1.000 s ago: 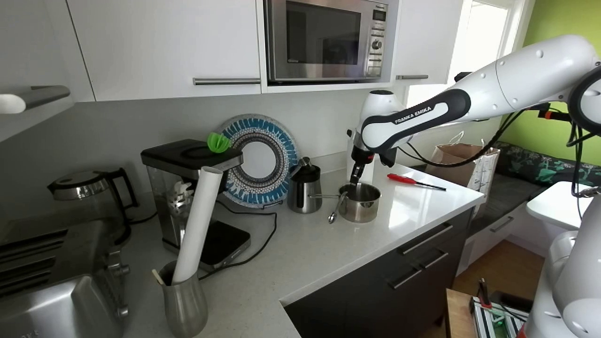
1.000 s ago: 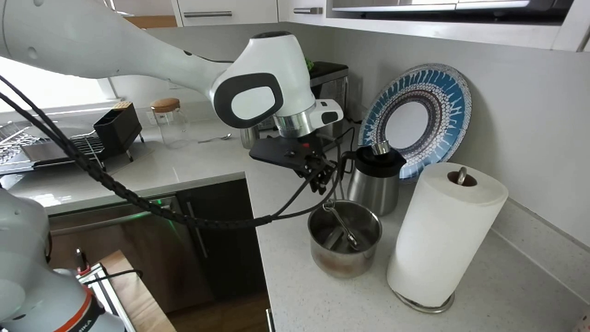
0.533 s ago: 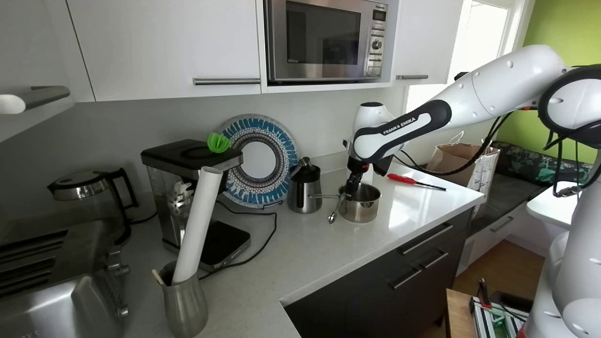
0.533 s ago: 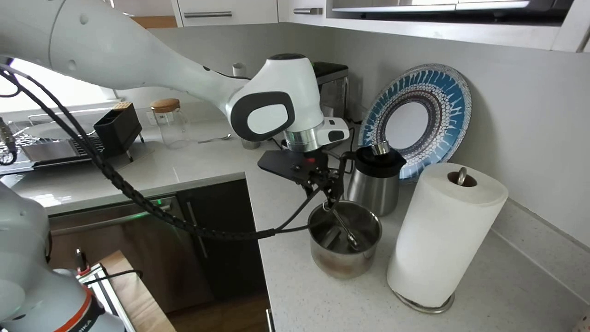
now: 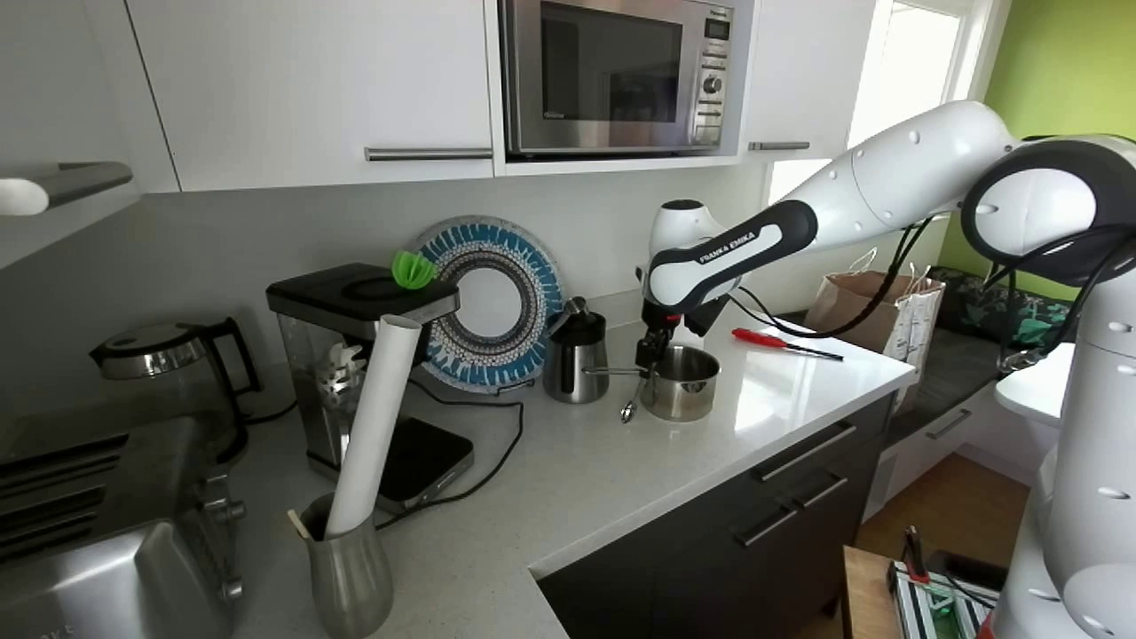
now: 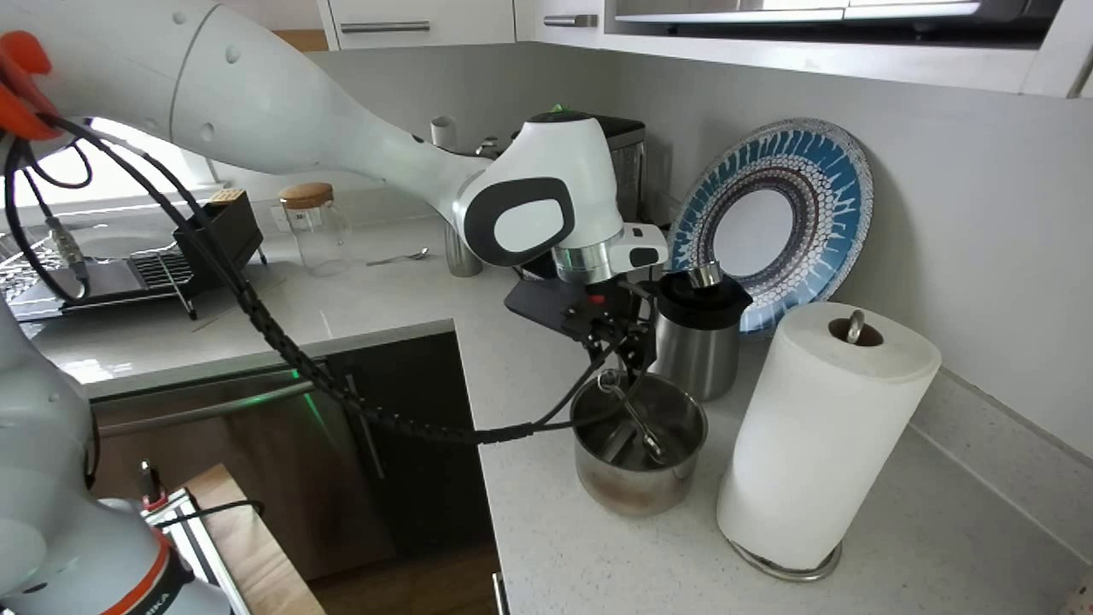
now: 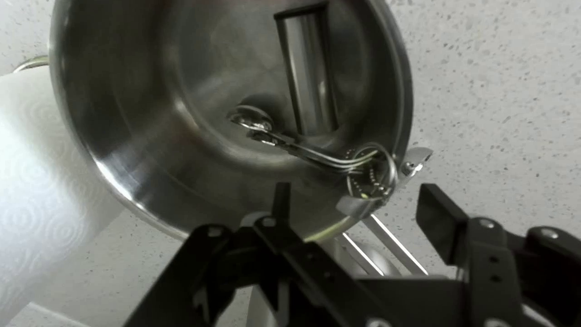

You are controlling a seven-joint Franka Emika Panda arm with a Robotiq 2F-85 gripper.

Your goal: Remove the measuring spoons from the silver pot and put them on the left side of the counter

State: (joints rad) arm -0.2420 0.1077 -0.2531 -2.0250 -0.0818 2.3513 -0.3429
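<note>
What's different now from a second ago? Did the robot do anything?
Yes! The pincer came down and moved over toward the handle of the silver pot, and it opened wider. It isn't holding anything. The measuring spoons stayed where they were, partly in the pot and partly hanging over its rim. The pot and the paper towel roll stayed put too.

Gleaming metal here, silver pot (image 7: 136,131) and measuring spoons (image 7: 317,156)!
Smooth, glossy counter (image 5: 772,390) too; paper roll (image 7: 45,195) matt and embossed!
</note>
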